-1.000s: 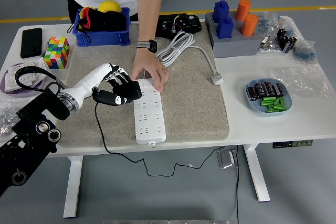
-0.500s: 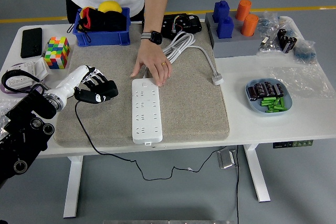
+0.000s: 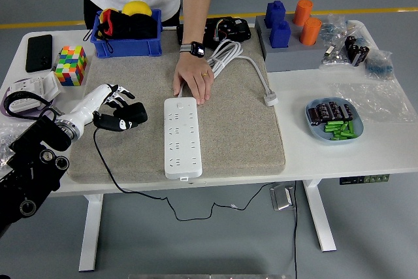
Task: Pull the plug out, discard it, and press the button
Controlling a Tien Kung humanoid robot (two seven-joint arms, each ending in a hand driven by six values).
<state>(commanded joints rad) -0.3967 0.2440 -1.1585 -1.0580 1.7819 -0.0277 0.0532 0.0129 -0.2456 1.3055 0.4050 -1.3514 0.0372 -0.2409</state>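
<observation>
The white power strip (image 3: 181,136) lies lengthwise on the grey mat (image 3: 241,129), with no plug in its sockets. A person's hand (image 3: 194,82) rests flat on its far end. The black plug (image 3: 127,119) is in my left hand over the mat's left part, well left of the strip, and its black cable (image 3: 104,161) trails over the table's near edge. My left hand (image 3: 117,99) still holds the plug, with its fingers (image 3: 121,92) just starting to open. The right arm is out of sight.
A blue bin (image 3: 127,34) with a yellow ball stands at the back left. A colour cube (image 3: 70,65) and a phone (image 3: 38,52) lie left. The strip's white cord (image 3: 225,57) coils behind it. Blue and orange blocks (image 3: 290,21) and a battery dish (image 3: 334,121) are on the right.
My left hand pulled the plug out of the strip and carried it left. It then came down, and its fingers began to open around the plug. The person's hand stayed on the strip's far end.
</observation>
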